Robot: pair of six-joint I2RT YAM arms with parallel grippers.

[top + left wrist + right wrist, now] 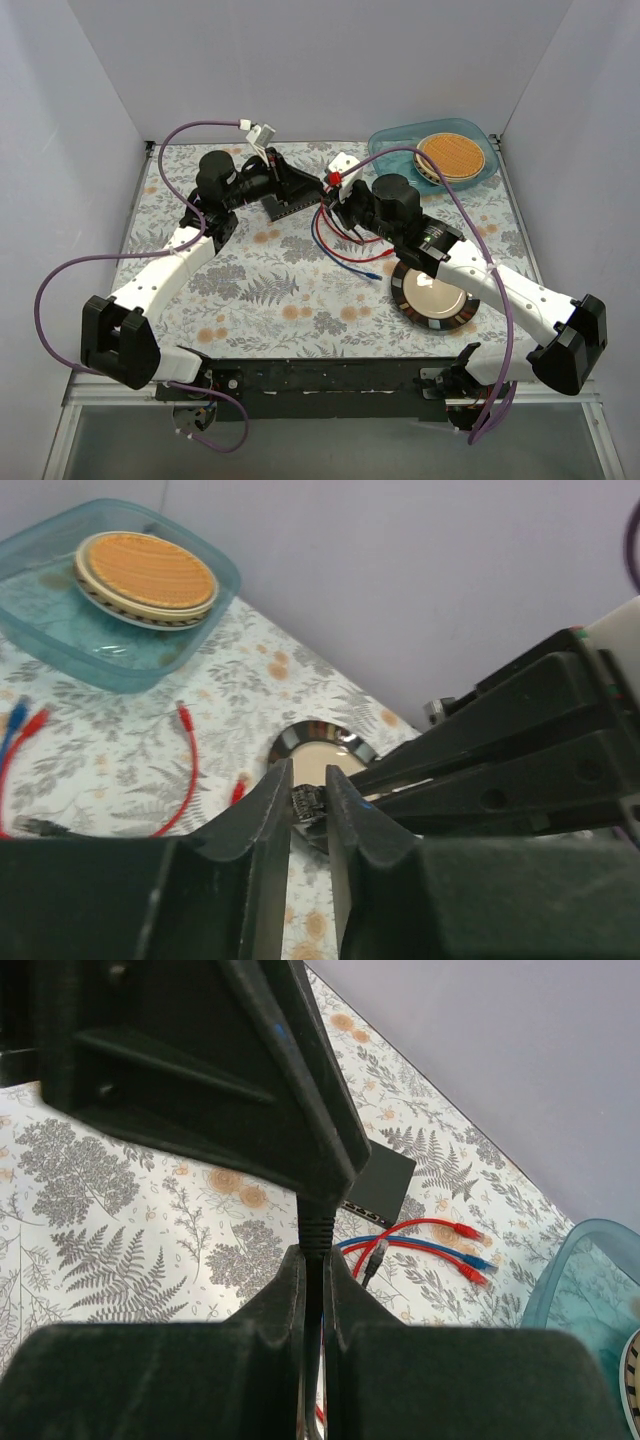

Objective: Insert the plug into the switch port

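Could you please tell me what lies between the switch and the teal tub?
Loose red and blue cables lie between the switch and the tub, their plug ends toward the tub; the right wrist view shows this.

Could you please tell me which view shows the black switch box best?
The right wrist view: the switch box shows its top and row of ports clearly. In the top view it is only a dark sliver, mostly covered; the left wrist view misses it.
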